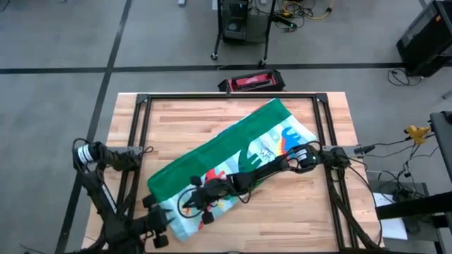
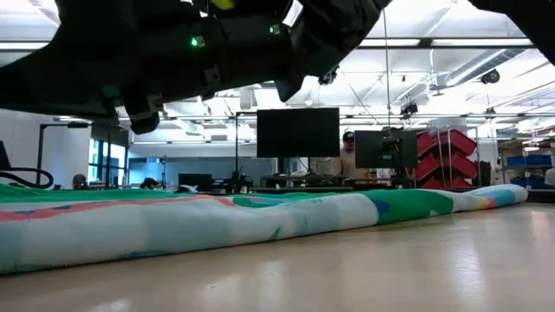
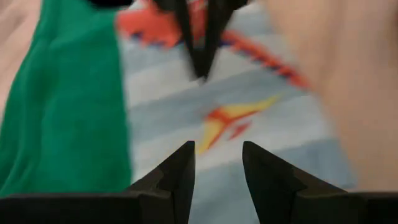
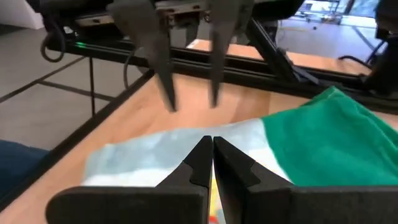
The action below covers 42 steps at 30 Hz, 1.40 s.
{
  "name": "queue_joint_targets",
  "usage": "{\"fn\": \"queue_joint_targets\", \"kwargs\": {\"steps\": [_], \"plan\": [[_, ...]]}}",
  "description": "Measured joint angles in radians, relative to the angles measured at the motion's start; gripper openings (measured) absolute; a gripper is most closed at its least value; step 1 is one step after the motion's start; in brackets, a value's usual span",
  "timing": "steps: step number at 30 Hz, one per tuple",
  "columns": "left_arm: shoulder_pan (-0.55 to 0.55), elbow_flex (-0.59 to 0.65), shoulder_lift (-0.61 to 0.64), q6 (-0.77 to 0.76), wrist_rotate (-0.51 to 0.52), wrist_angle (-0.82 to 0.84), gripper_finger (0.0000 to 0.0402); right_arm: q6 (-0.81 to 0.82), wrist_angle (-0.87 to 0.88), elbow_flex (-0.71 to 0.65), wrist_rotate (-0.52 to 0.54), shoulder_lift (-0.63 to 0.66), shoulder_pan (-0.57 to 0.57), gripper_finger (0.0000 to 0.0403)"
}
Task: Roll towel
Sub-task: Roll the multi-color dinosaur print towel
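The towel [image 1: 233, 159] lies folded into a long band running diagonally across the bench [image 1: 176, 120], from near its front-left corner up toward the back-right. One long side shows plain green cloth; the other shows pale striped cloth printed with red, green and blue dinosaurs. From table height the near edge reads as a soft, rounded fold, thick and slightly lumpy, not yet a tight cylinder.

Both arms work at the front-left end of the band. The left gripper [image 3: 217, 171] hangs just over the striped face with its fingers parted and nothing between them. The right gripper [image 4: 211, 158] reaches in from the bench's right side along the towel, its fingertips pressed together; from its own camera it seems to hold no cloth, though the tips may hide a pinch of fabric.

Rolling appears to be only starting: the end is flat and unturned. The next move likely calls for both claws to catch the short end's edge, lift it and turn it over evenly, since the loose terry will sag and skew if one side leads.
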<state>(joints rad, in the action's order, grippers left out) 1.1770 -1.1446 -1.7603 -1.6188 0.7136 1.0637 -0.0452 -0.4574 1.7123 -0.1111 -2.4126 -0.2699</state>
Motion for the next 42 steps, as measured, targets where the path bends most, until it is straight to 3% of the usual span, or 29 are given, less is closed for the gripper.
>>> {"fn": "queue_joint_targets", "kwargs": {"steps": [4, 10, 14, 27, 35, 42], "plan": [[-0.006, 0.106, -0.002, -0.042, -0.078, -0.095, 0.0119, -0.019, 0.044, 0.0, -0.001, 0.0, 0.002, 0.0], [-0.042, 0.26, -0.005, 0.03, -0.042, -0.428, 0.0119, -0.052, 0.167, -0.001, 0.0, 0.024, 0.015, 0.0], [-0.096, 0.318, 0.0, 0.12, -0.016, -0.548, 0.0119, -0.068, 0.34, -0.001, -0.054, 0.063, 0.026, 0.0], [-0.275, 0.342, 0.0, 0.467, -0.01, -0.69, 0.0119, -0.252, 0.342, -0.043, -0.039, 0.107, 0.082, 0.0], [-0.309, 0.343, -0.003, 0.504, 0.008, -0.701, 0.0119, -0.256, 0.243, -0.115, -0.188, 0.107, 0.17, 0.0], [-0.36, 0.379, -0.004, 0.55, 0.028, -0.765, 0.0119, -0.277, 0.238, -0.167, -0.148, 0.166, 0.155, 0.0]]}}
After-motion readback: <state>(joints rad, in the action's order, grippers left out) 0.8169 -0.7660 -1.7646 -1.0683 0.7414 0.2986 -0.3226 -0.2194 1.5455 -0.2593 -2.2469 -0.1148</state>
